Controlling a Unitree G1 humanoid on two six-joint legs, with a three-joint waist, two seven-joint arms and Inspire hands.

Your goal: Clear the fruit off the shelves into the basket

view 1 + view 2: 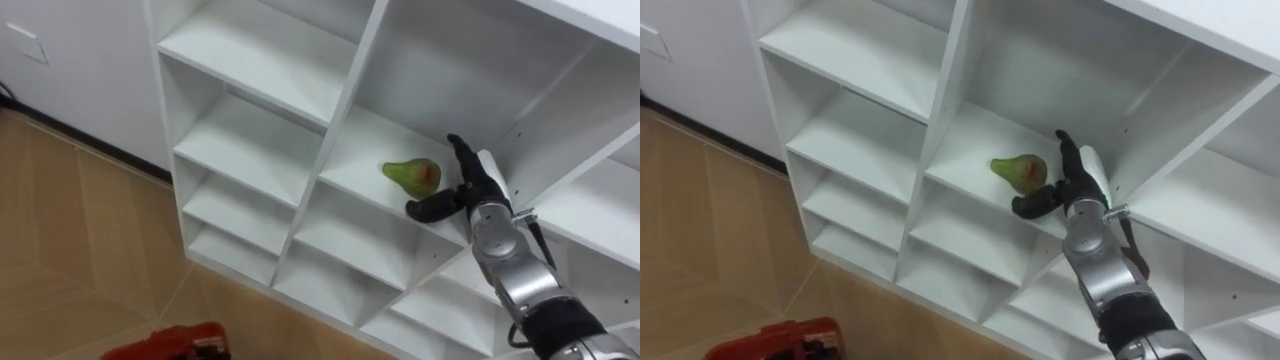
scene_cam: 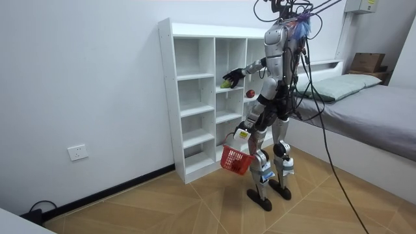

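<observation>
A green pear [image 1: 413,175] with a red blush lies on a shelf of the white closet [image 1: 345,110], in its middle column. My right hand [image 1: 470,185] is inside that compartment, just right of the pear. It is open, with its fingers pointing forward and the thumb stretched out below the fruit; I cannot tell whether it touches. In the room view a red apple [image 2: 249,93] sits on a shelf one column to the right, behind my arm. My left hand [image 2: 242,134] hangs low at my side and carries a red basket [image 2: 235,159], whose rim shows at the bottom [image 1: 170,343].
I stand upright close to the closet's front on a wooden floor [image 2: 195,208]. A bed [image 2: 364,110] stands along the wall at the room view's right. The other closet compartments in sight hold nothing. A wall socket [image 2: 77,153] is at the room view's left.
</observation>
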